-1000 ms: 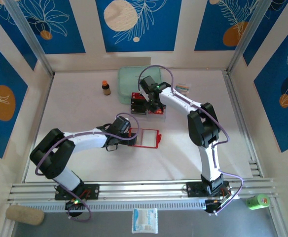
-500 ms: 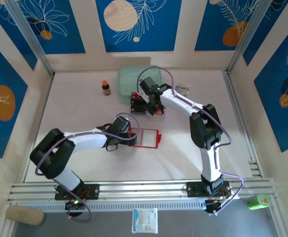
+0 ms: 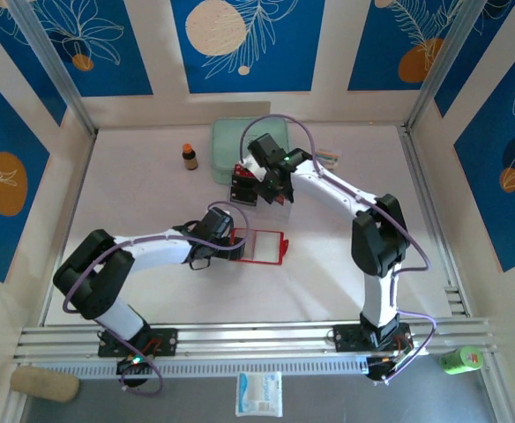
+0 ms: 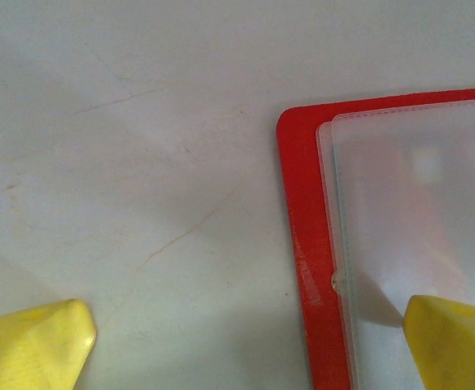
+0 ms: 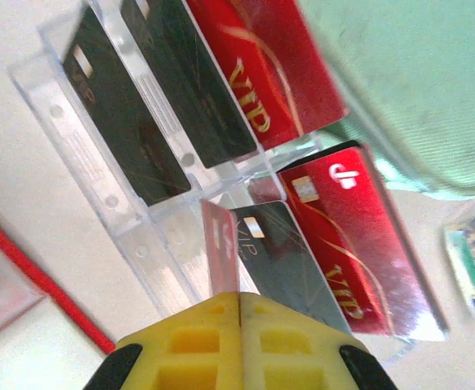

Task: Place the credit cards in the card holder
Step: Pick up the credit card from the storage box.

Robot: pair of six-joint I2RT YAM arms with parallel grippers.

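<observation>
While the left gripper [image 4: 246, 341] stands spread wide, one finger over the clear pocket of the card holder [image 4: 302, 244] and the other over the table [image 4: 140, 122], the right gripper [image 5: 239, 305] is clamped on one red credit card [image 5: 221, 252]. That card shows edge-on, its length running straight out from the fingertips, above the clear stand [image 5: 99, 187] holding the other cards [image 5: 246, 73]. The card holder lies open and flat, long axis left to right in the top view.

Cards [image 5: 213, 89]: red, black, gold VIP lettering, stood in clear rack [image 5: 99, 191]; one red card [image 5: 221, 252] pinched edge-on by right claw [image 5: 239, 313]. Holder [image 3: 259, 246]: red, laid open on worktop [image 3: 152, 194].
</observation>
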